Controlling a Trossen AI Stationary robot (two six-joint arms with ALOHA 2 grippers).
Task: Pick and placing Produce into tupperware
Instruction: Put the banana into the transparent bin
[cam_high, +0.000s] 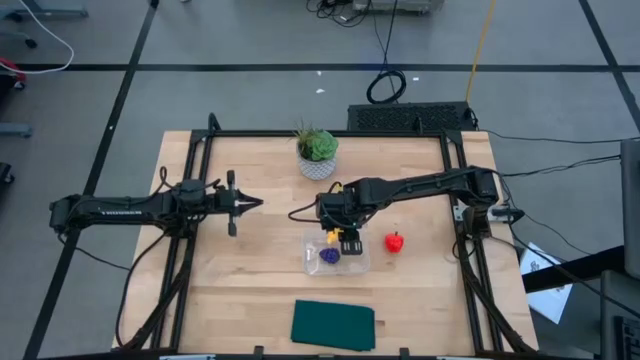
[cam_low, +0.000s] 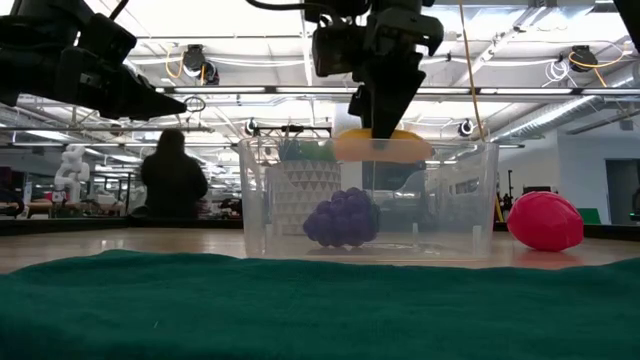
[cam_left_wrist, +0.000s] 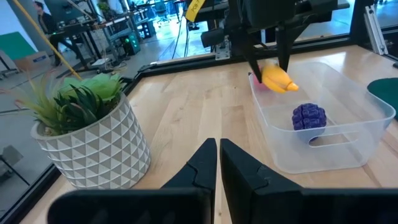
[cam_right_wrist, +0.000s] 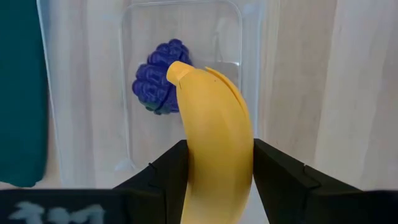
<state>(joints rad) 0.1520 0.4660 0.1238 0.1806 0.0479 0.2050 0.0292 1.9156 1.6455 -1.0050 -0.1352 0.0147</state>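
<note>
My right gripper (cam_high: 338, 237) hangs over the clear tupperware (cam_high: 360, 262), shut on the yellow banana (cam_right_wrist: 214, 143). In the low view the banana (cam_low: 382, 147) sits level with the container's rim (cam_low: 470, 148). The dark purple item (cam_low: 343, 218) lies on the tupperware's floor. The red fruit (cam_high: 395, 242) rests on the table to the right of the container. My left gripper (cam_high: 258, 203) waits left of centre, shut, holding nothing. My right gripper pinches the banana around its middle (cam_right_wrist: 217, 155) between the two fingers (cam_right_wrist: 171, 174), which lie across it. The fingers come from above, pointing down. The banana is lifted clear, lying roughly level above the tupperware's open top.
A green potted plant in a white pot (cam_high: 317, 152) stands at the far side, behind the tupperware. A dark green cloth (cam_high: 333, 325) lies near the table's near edge. A person (cam_low: 173, 175) shows in the room beyond. Bare wood stretches to the left of the container.
</note>
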